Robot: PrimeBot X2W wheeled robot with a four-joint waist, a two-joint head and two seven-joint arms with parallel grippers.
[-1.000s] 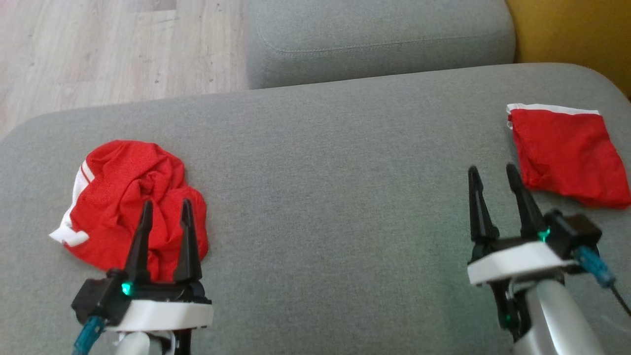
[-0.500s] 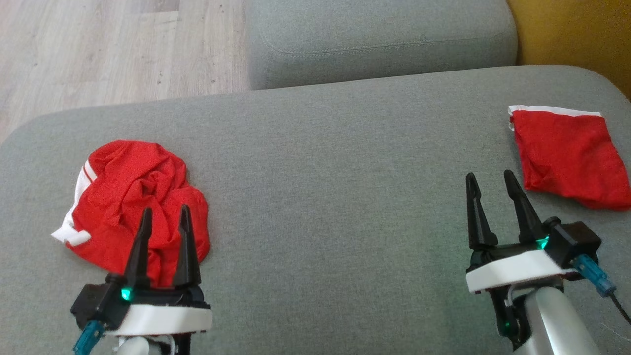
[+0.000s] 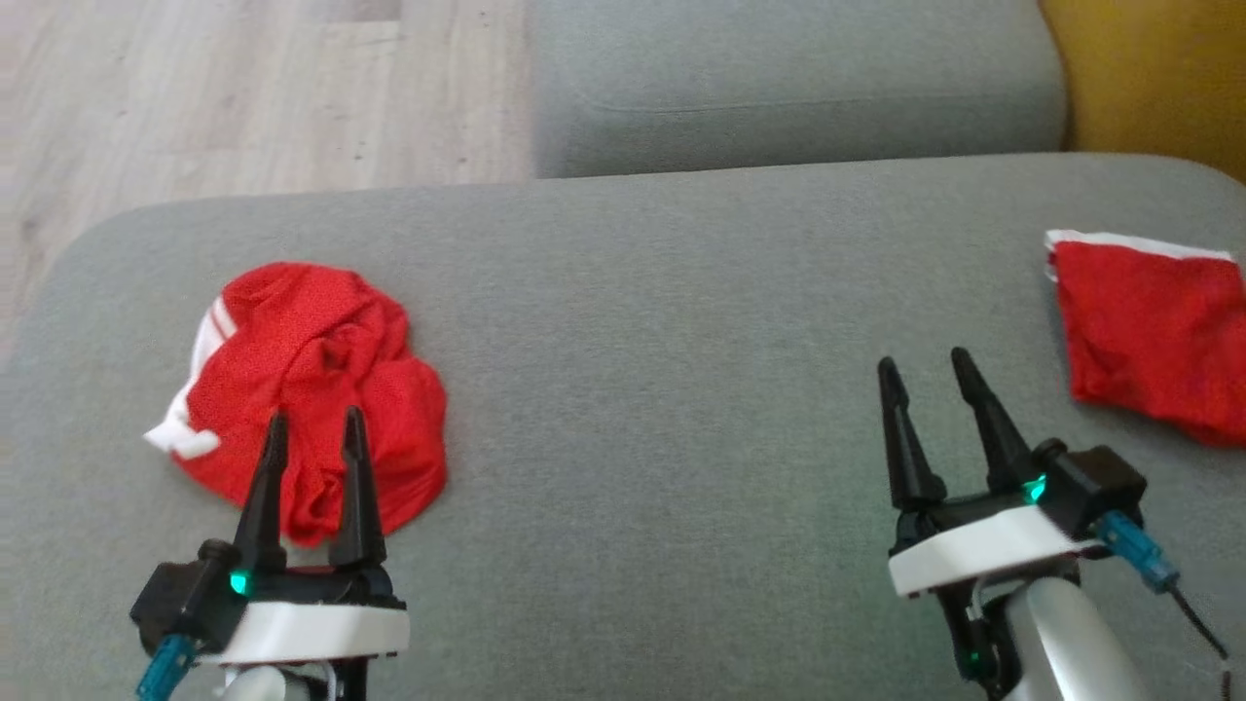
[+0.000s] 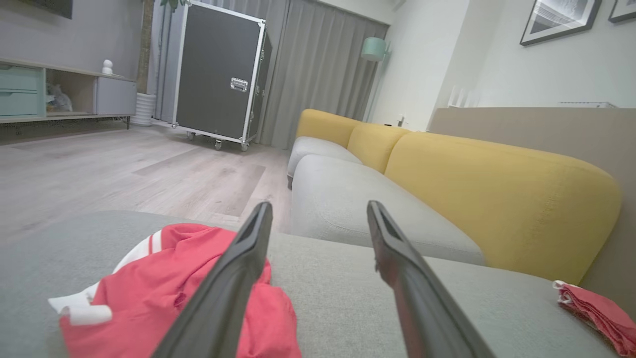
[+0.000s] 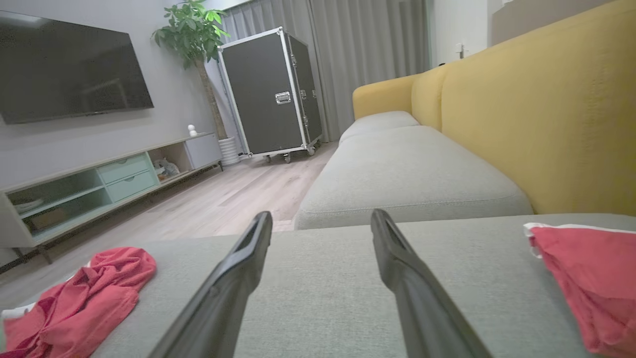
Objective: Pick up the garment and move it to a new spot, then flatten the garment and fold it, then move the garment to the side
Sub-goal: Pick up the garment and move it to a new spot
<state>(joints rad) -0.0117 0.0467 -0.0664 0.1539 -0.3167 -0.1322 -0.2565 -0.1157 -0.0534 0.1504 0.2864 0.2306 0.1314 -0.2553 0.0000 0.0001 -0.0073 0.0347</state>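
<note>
A crumpled red garment [image 3: 316, 385] with white trim lies in a heap on the left of the grey sofa seat [image 3: 662, 389]; it also shows as the crumpled garment [image 4: 164, 303] low in the left wrist view and the crumpled garment [image 5: 79, 293] at lower left in the right wrist view. My left gripper [image 3: 313, 433] hovers over its near edge, open and empty. A second red garment [image 3: 1154, 331], folded flat with a white band, lies at the far right, also seen as the folded garment [image 5: 586, 278]. My right gripper [image 3: 925, 375] stands open to the left of it, over bare cushion.
Another grey seat cushion [image 3: 788, 88] adjoins at the back, with a yellow backrest [image 3: 1158, 68] to the right. Wooden floor [image 3: 195, 88] lies beyond the seat's left and far edge. A black wheeled case [image 5: 273, 94] and a TV cabinet [image 5: 99, 184] stand across the room.
The whole head view has shifted right and slightly down, so the camera moved. Both grippers sit a little lower in the view, still open; the garments lie as before.
</note>
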